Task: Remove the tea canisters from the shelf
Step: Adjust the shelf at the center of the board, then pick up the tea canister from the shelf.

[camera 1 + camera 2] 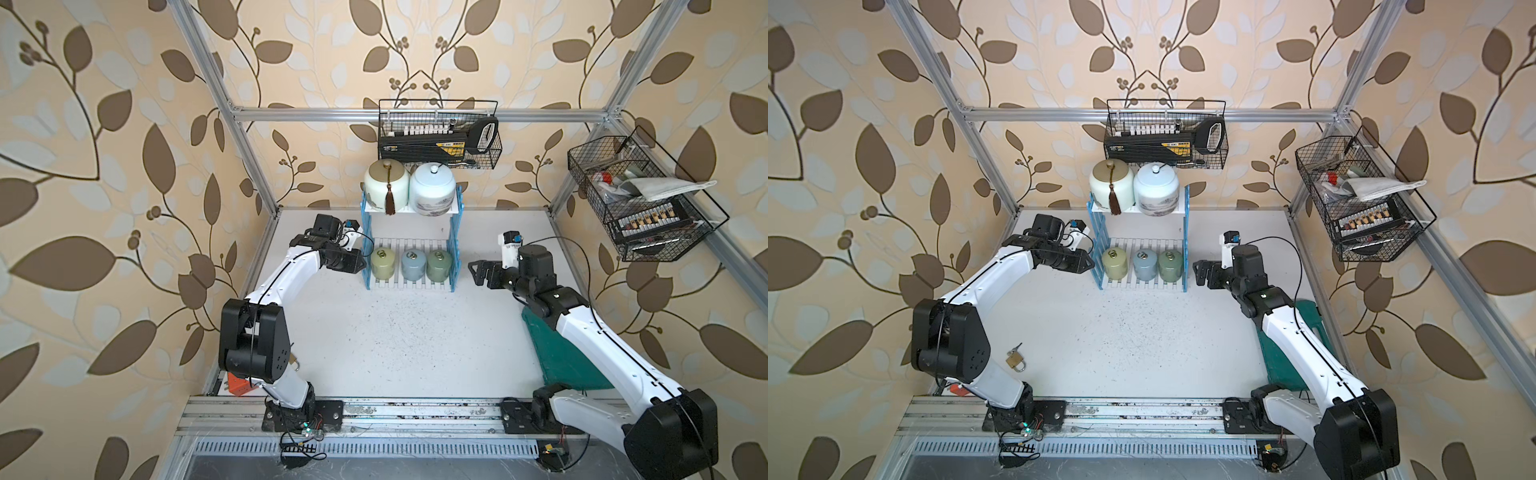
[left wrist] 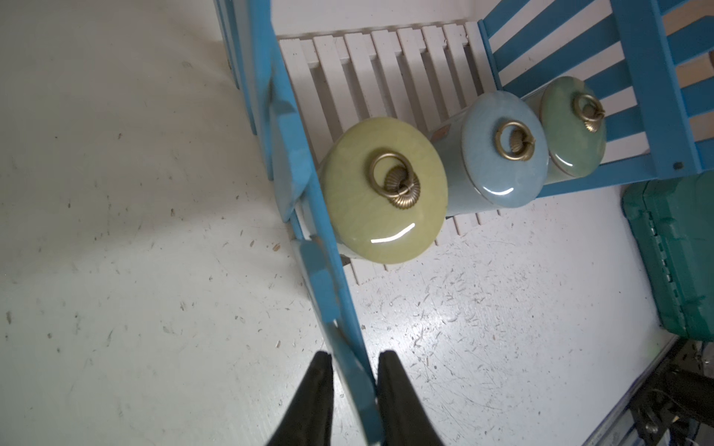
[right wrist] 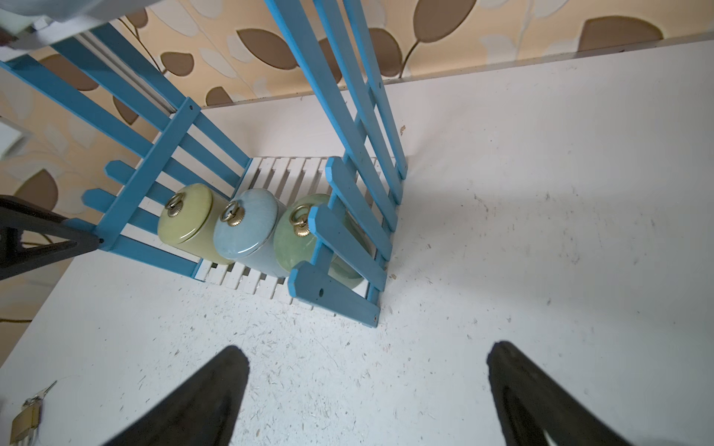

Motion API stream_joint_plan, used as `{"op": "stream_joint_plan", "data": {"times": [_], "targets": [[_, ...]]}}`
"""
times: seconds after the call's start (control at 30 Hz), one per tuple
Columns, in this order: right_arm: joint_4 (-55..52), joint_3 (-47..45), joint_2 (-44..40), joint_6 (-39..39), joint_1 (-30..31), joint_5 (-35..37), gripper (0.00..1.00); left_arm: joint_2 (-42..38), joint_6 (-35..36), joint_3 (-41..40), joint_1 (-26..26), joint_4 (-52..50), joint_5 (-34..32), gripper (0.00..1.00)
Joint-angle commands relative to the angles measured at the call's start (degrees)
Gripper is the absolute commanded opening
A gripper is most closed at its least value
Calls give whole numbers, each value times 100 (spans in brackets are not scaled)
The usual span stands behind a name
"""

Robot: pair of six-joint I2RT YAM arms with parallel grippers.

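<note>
The shelf point(image 1: 456, 249) stands at the back of the white table, with blue picket sides and white slats. Its top board holds the cream tea canister point(image 1: 386, 187) with a brown tassel and the pale-blue one point(image 1: 433, 189). On the bottom board stand the yellow-green point(image 2: 382, 193), grey-blue point(image 2: 502, 154) and sage green point(image 2: 572, 127) canisters. My left gripper point(image 2: 353, 359) is at the shelf's left side, its fingers partly open around a blue slat of that side panel. My right gripper point(image 3: 367, 355) hangs open above bare table, right of the shelf, apart from it.
A green case point(image 1: 569, 361) lies under my right arm. A brass padlock point(image 1: 1016, 360) lies near the left arm's base. Black wire baskets hang on the back wall point(image 1: 440, 137), just above the shelf, and on the right wall point(image 1: 640, 199).
</note>
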Motion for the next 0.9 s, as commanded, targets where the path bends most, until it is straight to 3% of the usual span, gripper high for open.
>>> {"op": "stream_joint_plan", "data": {"times": [0.0, 0.17, 0.37, 0.6, 0.87], "targets": [[-19, 536, 8, -207, 165, -110, 99, -80, -140, 179, 48, -61, 112, 38], [-858, 1902, 494, -714, 802, 490, 99, -768, -134, -304, 54, 168, 229, 68], [-1348, 3343, 1031, -824, 1067, 500, 99, -1793, 15, -912, 236, 418, 288, 97], [-1889, 5140, 1983, -1032, 1124, 416, 98, -2758, -231, -1720, 1000, 940, 820, 99], [-2218, 6892, 3095, -1196, 1171, 341, 96, -3232, -90, -2052, 1529, 1103, 849, 98]]}}
